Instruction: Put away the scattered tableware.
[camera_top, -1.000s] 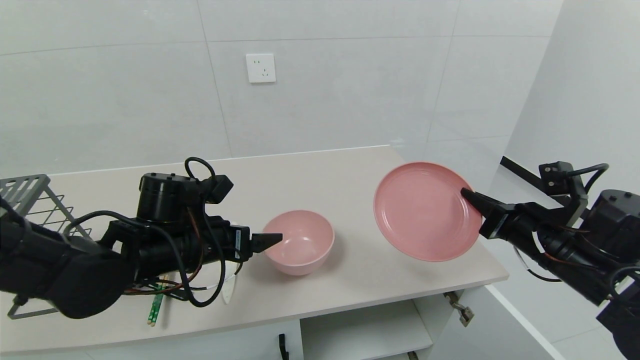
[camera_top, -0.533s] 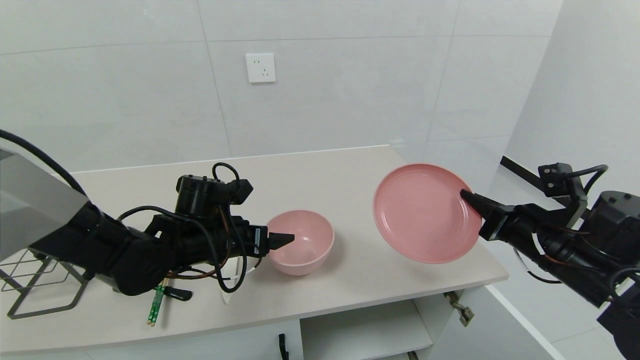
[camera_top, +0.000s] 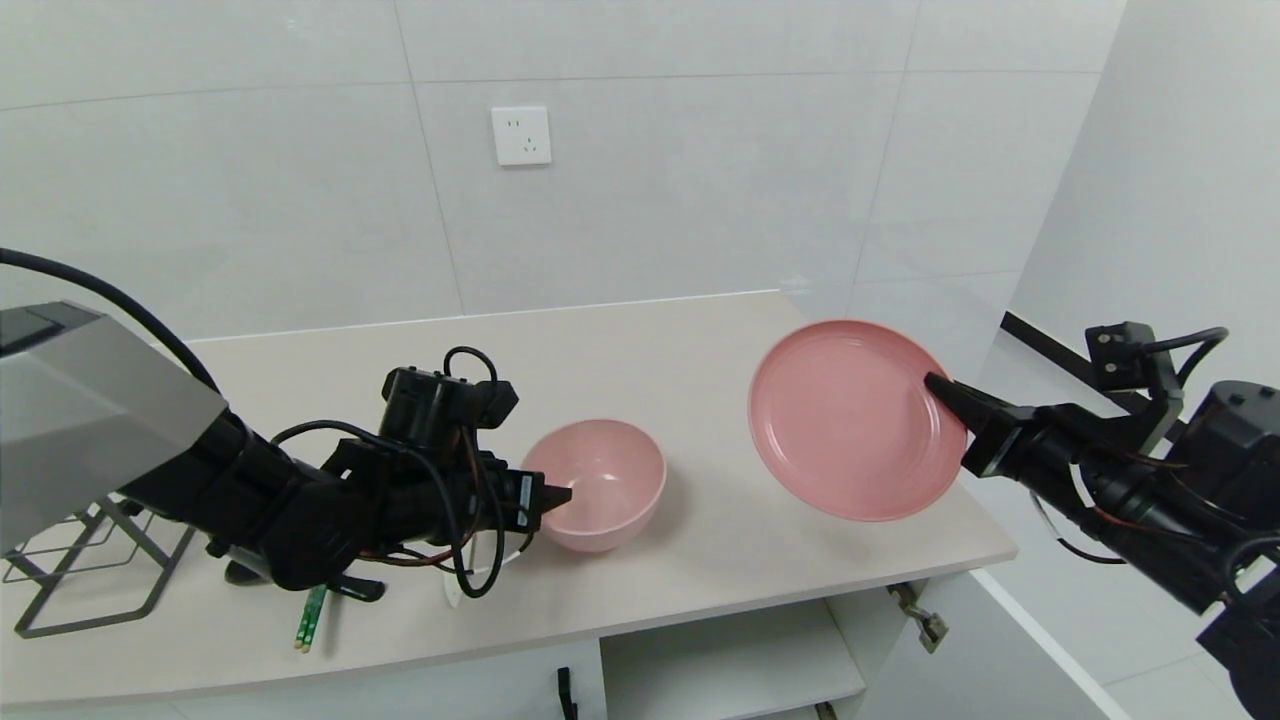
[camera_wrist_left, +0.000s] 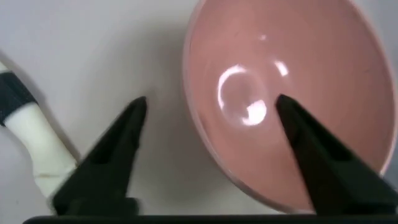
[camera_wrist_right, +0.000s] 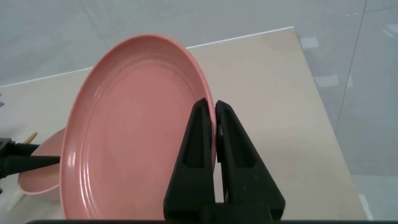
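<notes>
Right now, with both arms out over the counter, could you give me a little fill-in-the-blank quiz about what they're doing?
1. The right gripper is shut on the rim of a pink ____, held tilted above the counter.
2. The left gripper is ____, one finger inside the pink bowl, the other outside.
3. The green chopsticks lie on the counter near the ____ arm.
Missing words: plate; open; left.

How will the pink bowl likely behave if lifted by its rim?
The bowl looks rigid and thin-walled, so probably light. Its glossy inside may slip in the open left gripper straddling its rim. Held at one edge, it would likely tilt.
</notes>
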